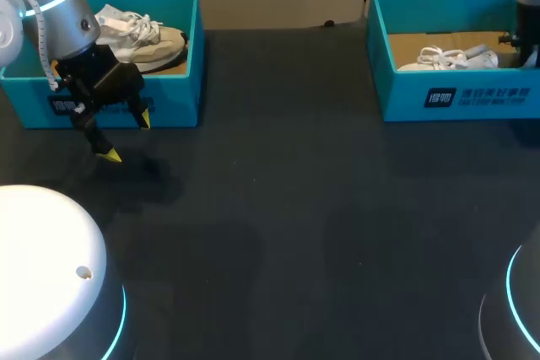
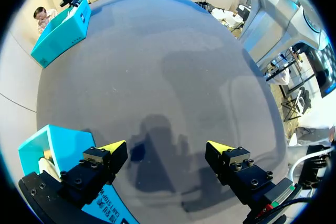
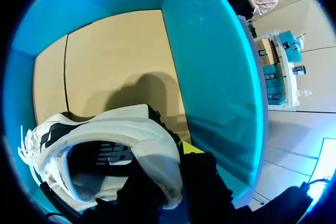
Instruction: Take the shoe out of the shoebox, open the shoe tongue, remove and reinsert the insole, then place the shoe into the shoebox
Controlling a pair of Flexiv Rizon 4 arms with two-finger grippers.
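L gripper (image 2: 165, 146) wide open, empty, over table (image 2: 157, 66); R gripper (image 3: 170, 167) apparently pinching white shoe (image 3: 126, 129) heel in shoebox (image 3: 210, 66).

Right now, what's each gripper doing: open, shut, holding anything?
Left gripper: open, empty, over the table.
Right gripper: at the white sneaker heel inside the shoebox; grip cannot be told.

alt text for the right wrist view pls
The right gripper is shut on the heel of a white shoe with a dark lining, one finger inside it and one outside. The shoe is inside a teal shoebox with a bare cardboard floor.
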